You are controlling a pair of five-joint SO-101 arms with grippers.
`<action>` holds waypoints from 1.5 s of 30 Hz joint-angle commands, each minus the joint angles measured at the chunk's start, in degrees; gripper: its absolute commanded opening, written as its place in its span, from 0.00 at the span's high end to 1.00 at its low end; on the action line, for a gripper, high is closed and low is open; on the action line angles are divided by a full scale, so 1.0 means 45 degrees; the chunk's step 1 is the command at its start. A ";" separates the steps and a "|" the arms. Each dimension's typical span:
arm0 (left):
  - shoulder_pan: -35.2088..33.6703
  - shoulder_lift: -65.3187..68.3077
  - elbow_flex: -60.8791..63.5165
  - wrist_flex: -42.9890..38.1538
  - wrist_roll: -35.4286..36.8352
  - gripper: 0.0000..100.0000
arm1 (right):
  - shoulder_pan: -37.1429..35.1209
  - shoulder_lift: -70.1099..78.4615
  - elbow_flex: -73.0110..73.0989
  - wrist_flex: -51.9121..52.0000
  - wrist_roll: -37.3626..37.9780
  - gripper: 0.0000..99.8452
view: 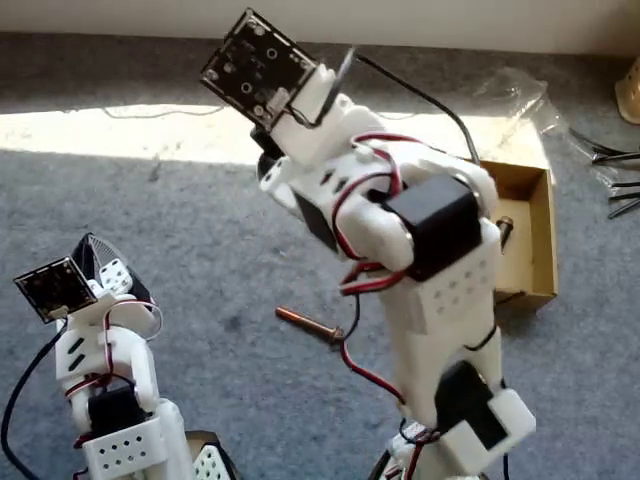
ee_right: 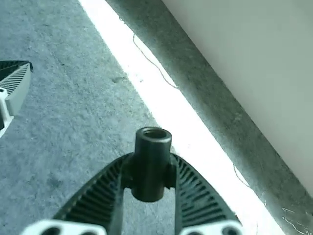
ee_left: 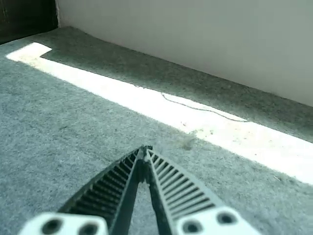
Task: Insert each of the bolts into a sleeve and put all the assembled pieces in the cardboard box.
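Note:
My right gripper (ee_right: pixel 150 161) is shut on a dark hollow sleeve (ee_right: pixel 150 166), held upright above the grey carpet with its open end showing. A copper-coloured bolt (view: pixel 310 325) lies on the carpet beside the right arm (view: pixel 420 250). The cardboard box (view: pixel 535 235) sits at the right, partly hidden behind that arm, and a small metal piece (view: pixel 505 230) shows at its inner edge. My left gripper (ee_left: pixel 145 150) is shut with nothing in it, low at the near left (view: pixel 92 250). It also appears off to the side in the right wrist view (ee_right: pixel 12 85).
A bright sunlit strip (view: pixel 130 135) crosses the carpet near the far wall. A thin wire (ee_left: pixel 200 108) lies along it. A clear plastic bag (view: pixel 510 100) lies behind the box. Black tools (view: pixel 610 180) lie at the right edge.

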 commanded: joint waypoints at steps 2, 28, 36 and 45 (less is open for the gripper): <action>0.1827 -0.0049 0.0283 0.0664 -0.2403 0.99 | 0.0186 -0.3116 0.2120 0.0166 -0.0098 1.00; 0.6847 0.6105 -0.7902 0.5978 -0.7248 0.99 | 0.4542 -1.5463 1.6029 -0.3897 -0.1250 1.00; 0.9133 1.1360 -1.0930 0.7658 -0.9377 0.99 | 0.6046 -1.8667 2.0464 -0.5558 -0.1250 1.00; 1.0755 1.4505 -1.2962 0.8850 -1.1136 0.99 | 0.7433 -2.1480 2.4781 -0.7277 -0.1524 1.00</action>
